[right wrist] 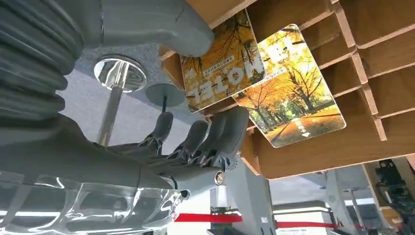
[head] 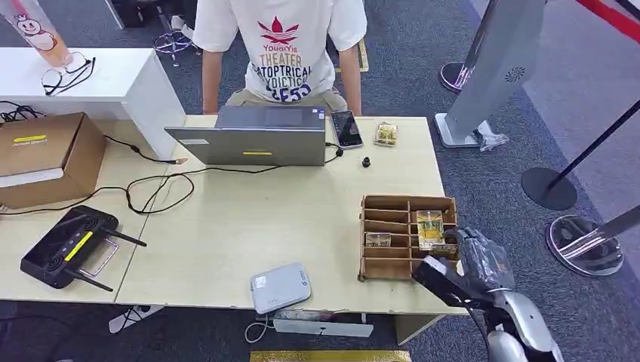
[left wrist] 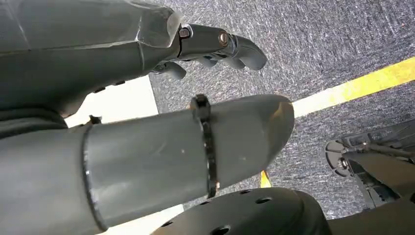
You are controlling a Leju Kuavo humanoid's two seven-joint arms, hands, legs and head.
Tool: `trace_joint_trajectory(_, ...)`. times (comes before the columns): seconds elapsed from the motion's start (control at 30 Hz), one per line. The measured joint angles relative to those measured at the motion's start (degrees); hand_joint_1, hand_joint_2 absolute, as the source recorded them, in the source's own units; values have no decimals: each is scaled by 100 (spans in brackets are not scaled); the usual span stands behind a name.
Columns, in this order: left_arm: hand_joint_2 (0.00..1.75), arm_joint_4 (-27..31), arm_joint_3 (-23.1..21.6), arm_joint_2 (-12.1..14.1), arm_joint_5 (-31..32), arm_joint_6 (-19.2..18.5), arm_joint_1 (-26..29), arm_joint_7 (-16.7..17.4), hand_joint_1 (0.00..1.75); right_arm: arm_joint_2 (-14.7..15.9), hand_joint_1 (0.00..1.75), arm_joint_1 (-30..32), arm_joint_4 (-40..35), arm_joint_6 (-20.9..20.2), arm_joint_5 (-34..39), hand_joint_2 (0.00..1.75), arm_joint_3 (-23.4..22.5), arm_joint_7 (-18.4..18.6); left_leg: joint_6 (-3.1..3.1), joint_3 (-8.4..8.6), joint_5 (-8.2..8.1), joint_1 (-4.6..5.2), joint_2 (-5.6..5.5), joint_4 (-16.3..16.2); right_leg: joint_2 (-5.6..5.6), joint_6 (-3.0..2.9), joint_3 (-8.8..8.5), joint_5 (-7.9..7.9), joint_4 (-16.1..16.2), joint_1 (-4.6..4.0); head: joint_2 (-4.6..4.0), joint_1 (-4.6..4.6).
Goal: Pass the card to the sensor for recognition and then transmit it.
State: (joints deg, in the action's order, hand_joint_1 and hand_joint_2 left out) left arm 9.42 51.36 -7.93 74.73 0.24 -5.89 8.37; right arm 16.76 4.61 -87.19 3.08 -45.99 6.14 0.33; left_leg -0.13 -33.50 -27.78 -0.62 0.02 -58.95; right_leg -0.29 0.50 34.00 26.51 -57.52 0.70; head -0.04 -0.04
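While its silver forearm rises from the lower right corner of the head view, the right hand point(head: 481, 260) sits at the right edge of the wooden organizer point(head: 385, 205), tilted toward the compartments. In the right wrist view the same hand point(right wrist: 195, 142) has its dark, jointed fingers point(right wrist: 230, 132) curved up beneath the cards and its thick grey thumb point(right wrist: 161, 24) lying over the top corner of the nearer card point(right wrist: 220, 63); whether thumb and fingers actually clamp that card I cannot tell. This card is a flat, glossy rectangle with rounded corners, printed with golden autumn leaves and white letters. A second card point(right wrist: 288, 93), overlapping just behind it, shows a tree-lined path in the same yellow tones. Both lean in the organizer's right-hand compartments, which are made of thin brown board with slotted dividers.

The left hand point(left wrist: 215, 49) hangs over speckled grey carpet point(left wrist: 333, 44) crossed by a yellow line point(left wrist: 357, 85), its smooth grey thumb long and its darker fingers curled inward with nothing in them.

On the pale wood-grain tabletop point(head: 226, 219), a light grey, rounded, box-shaped sensor point(head: 280, 287) lies near the lower centre edge. Higher up stands a grey laptop point(head: 253, 139) with a dark phone point(head: 346, 128) beside it. A person in a white printed shirt point(head: 281, 45) sits behind, at the top of the frame.
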Motion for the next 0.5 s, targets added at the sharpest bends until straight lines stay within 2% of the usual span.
trace_joint_trajectory(0.1,0,0,0,7,-7,-7,0,0,0,0,89,-53,55,-15,7,175,7,-2,0,0,0,0,0,0,0,0,0,0,0,0,0,0)
trace_joint_trajectory(0.17,0,0,0,13,-22,-17,2,-7,0,0,134,-79,103,-15,26,175,15,-18,0,0,0,0,0,0,0,0,0,0,0,0,0,0)
trace_joint_trajectory(0.3,0,0,0,39,-52,-31,2,-15,0,0,145,-177,184,-11,66,175,42,-28,0,2,0,0,1,0,1,0,-1,0,0,0,0,0)
trace_joint_trajectory(0.5,0,0,0,59,-68,-48,4,-13,0,0,147,-273,260,-9,101,175,101,-37,0,2,0,0,1,0,1,0,-1,0,0,0,0,0)
